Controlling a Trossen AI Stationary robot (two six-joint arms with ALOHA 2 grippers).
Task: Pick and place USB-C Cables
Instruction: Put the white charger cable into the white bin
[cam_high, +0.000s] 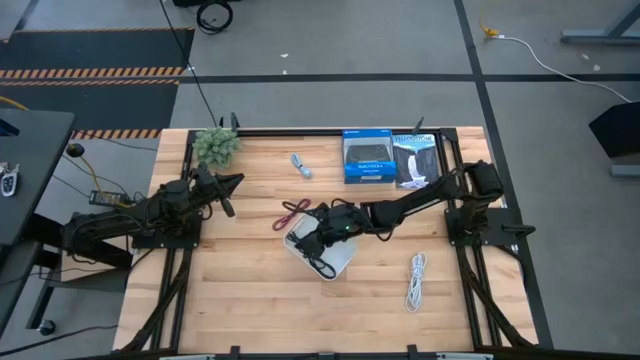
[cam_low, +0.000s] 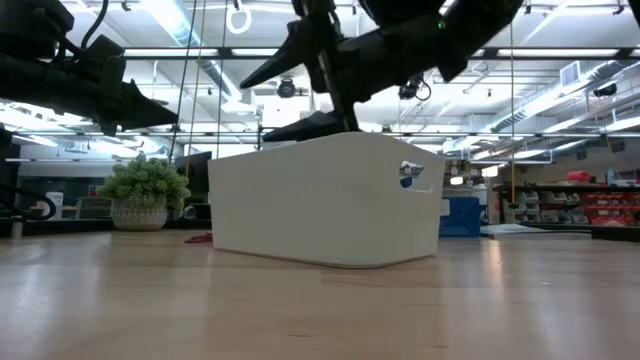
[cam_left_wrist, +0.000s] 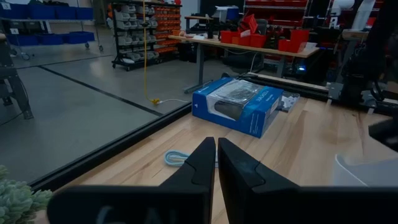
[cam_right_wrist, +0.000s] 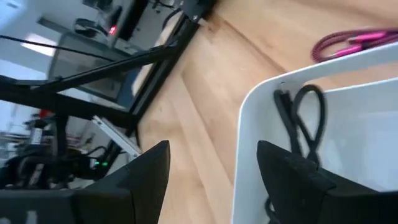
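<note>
The white tray (cam_high: 340, 258) sits mid-table, with the black cable (cam_right_wrist: 305, 118) coiled inside it against one wall. My right gripper (cam_right_wrist: 214, 180) hangs open just above that corner of the tray (cam_low: 330, 200), one finger over the inside and one beyond the wall. The maroon cable (cam_high: 292, 213) lies on the wood beside the tray's far-left side. The blue-grey cable (cam_high: 301, 165) lies near the far edge and the white cable (cam_high: 415, 280) to the tray's right. My left gripper (cam_high: 232, 185) waits nearly shut above the table's left part.
A blue retail box (cam_high: 366, 157) and a flat dark packet lie at the far edge. A small potted plant (cam_high: 216, 145) is at the far-left corner. Bare wood stretches along the near side of the table (cam_high: 260, 310).
</note>
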